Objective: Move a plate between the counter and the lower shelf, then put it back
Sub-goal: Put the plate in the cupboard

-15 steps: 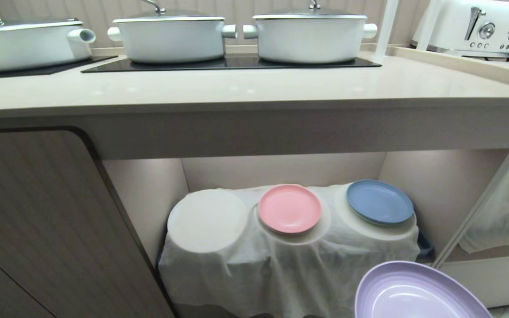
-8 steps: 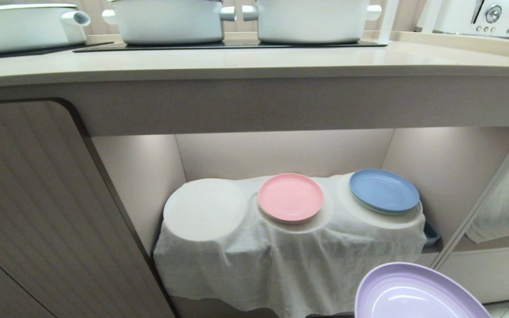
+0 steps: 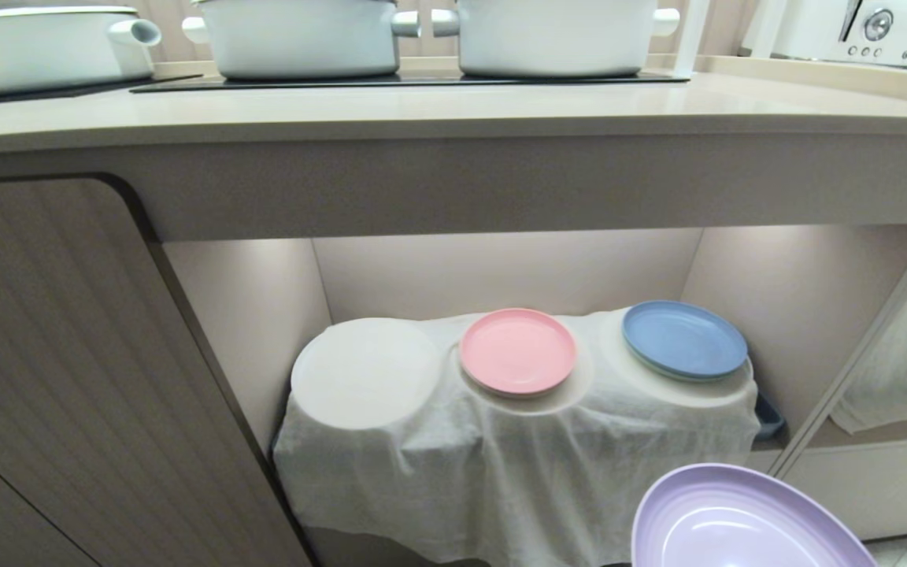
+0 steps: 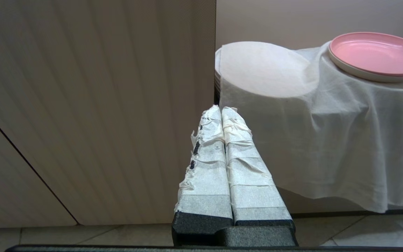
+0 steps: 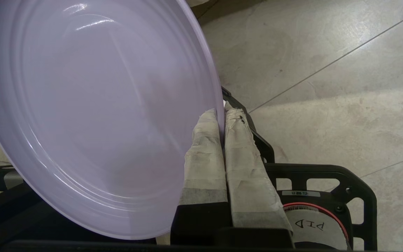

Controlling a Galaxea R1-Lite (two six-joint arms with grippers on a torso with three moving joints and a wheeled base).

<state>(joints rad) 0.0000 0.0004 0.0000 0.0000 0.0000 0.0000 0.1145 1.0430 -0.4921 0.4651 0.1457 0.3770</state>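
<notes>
While your right gripper [image 5: 221, 113] pinches the round lilac plastic plate [image 3: 745, 520] by its rim, tilted, it hangs low before the white cloth-draped shelf [image 3: 516, 449], below the beige worktop [image 3: 453, 118]; left gripper [image 4: 221, 111] closed, empty.

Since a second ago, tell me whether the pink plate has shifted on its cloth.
No. The pink plate keeps its place between the cloth-covered mound and blue plate; the whole view shifted, so the camera moved.

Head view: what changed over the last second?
The whole scene slid upward as the camera dropped: counter and pots now sit higher in the picture. Nothing on the shelf moved. The right gripper stays shut on the lilac plate; pink plate and blue plate keep their places.
</notes>
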